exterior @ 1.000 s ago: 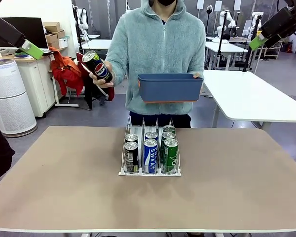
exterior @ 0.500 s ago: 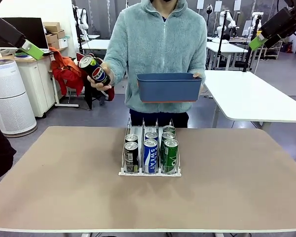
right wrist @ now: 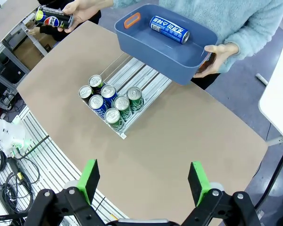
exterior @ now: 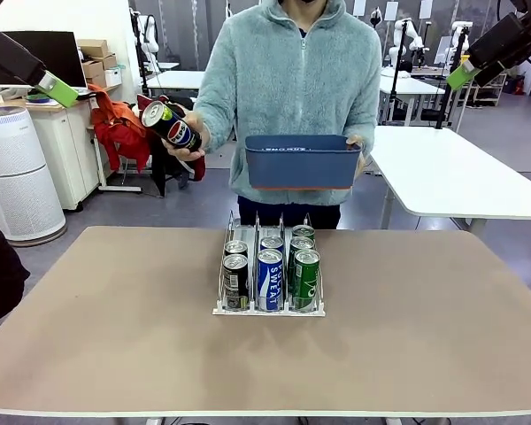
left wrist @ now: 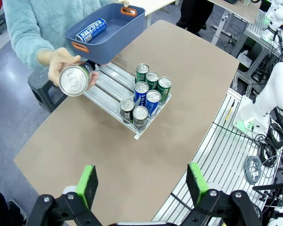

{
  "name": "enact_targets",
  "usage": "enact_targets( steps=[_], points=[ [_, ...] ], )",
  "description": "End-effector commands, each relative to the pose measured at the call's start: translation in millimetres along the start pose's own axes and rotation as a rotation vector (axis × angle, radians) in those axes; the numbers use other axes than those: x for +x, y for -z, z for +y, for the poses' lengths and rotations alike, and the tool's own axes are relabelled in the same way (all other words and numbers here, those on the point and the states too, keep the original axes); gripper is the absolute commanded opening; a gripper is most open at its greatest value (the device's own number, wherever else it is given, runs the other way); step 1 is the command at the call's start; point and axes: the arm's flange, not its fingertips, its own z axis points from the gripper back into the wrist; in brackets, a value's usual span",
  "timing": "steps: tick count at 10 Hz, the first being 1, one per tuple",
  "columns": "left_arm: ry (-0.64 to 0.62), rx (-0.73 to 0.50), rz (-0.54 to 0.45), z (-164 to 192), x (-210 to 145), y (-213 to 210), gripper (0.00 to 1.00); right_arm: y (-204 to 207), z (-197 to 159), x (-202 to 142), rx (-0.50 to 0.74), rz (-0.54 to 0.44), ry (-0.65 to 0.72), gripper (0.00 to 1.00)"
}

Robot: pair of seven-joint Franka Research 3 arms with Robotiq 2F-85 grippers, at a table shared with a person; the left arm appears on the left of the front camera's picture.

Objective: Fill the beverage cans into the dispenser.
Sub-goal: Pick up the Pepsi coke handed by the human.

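Note:
The dispenser [exterior: 269, 311] stands mid-table with several beverage cans in its front: black ones [exterior: 235, 274] in the left lane, blue "SWEAT" ones [exterior: 269, 276] in the middle, green ones [exterior: 305, 276] on the right. Its rear lanes [left wrist: 111, 82] are bare. Beyond the table's far edge a person holds a black Pepsi can [exterior: 173, 126] in one hand and a blue bin [exterior: 303, 161] in the other. One blue can [right wrist: 169, 28] lies in that bin. My left gripper [left wrist: 142, 183] and right gripper [right wrist: 144, 181] hang open high above the table, far from the cans.
The brown tabletop [exterior: 115, 336] is bare around the dispenser. A white table [exterior: 460, 177] stands behind at the right, and a white air purifier [exterior: 18, 173] at the left. Cables and a metal rack [left wrist: 254, 155] lie beside the table.
The person's hand has shifted the Pepsi can slightly left and down, and the blue bin has sunk a little. Both arms are still.

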Motion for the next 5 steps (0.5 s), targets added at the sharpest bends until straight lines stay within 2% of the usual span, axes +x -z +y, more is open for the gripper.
enact_targets(
  steps=[1,5],
  points=[
    [-0.007,-0.003,0.001,0.8,-0.3,0.7,1.0,0.0,0.8,0.7,0.0,0.0,0.001,1.0],
    [-0.007,-0.003,0.001,0.8,-0.3,0.7,1.0,0.0,0.8,0.7,0.0,0.0,0.001,1.0]
  ],
)
